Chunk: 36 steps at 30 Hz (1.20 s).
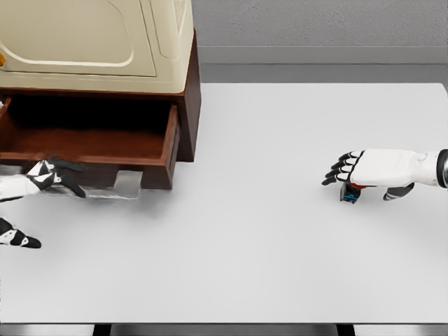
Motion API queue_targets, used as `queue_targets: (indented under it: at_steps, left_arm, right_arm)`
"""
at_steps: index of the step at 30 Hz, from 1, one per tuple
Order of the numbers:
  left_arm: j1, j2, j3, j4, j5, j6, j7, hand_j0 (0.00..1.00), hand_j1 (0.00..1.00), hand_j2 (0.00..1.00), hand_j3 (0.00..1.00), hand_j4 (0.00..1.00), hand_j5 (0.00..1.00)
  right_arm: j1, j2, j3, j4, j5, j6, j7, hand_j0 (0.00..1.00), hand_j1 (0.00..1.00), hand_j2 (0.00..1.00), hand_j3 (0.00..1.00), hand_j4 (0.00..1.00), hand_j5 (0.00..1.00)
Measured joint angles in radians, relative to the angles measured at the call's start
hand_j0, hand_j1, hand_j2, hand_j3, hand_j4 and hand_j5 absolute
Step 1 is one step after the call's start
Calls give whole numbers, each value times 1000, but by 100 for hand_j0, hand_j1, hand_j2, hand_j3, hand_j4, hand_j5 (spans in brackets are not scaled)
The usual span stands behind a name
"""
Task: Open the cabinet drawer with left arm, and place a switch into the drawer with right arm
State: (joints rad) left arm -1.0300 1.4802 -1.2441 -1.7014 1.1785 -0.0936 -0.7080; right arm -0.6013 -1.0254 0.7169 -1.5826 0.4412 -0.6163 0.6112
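A: What's on the left?
B: The left hand, fingers stretched out at the front edge of the drawer, which stands pulled out of the cabinet.
A: And to the right?
B: Across the white worktop, the right hand hangs palm down, fingers spread, over the switch. I can't tell whether it touches.

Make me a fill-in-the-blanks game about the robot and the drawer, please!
1. The wooden drawer under the cream cabinet is pulled ____.
2. The left hand is at the drawer's ____ edge.
3. The right hand is over a small switch on the ____ table.

Missing words: open; front; white
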Motion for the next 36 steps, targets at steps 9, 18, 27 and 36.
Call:
queue_targets:
  at_steps: [9, 18, 27, 36]
  left_arm:
    - [103, 107, -43, -60, -623, -489, 246, 86, 86, 86, 86, 86, 86]
    - [89, 148, 16, -61, -629, -519, 256, 89, 89, 89, 89, 89, 89]
    - [-10, -30, 83, -61, -609, -519, 160, 89, 89, 89, 89, 89, 89]
    - [-78, -26, 95, -61, -679, -520, 100, 100, 100, 100, 100, 100, 100]
  right_arm:
    - [0, 0, 1, 0, -6, 3, 0, 95, 95, 95, 95, 95, 95]
    - [0, 0, 1, 0, -6, 3, 0, 97, 97, 97, 97, 97, 97]
    - [0, 0, 1, 0, -6, 3, 0, 98, 98, 98, 98, 98, 98]
    - [0, 0, 1, 0, -6, 3, 0, 100, 100, 100, 100, 100, 100]
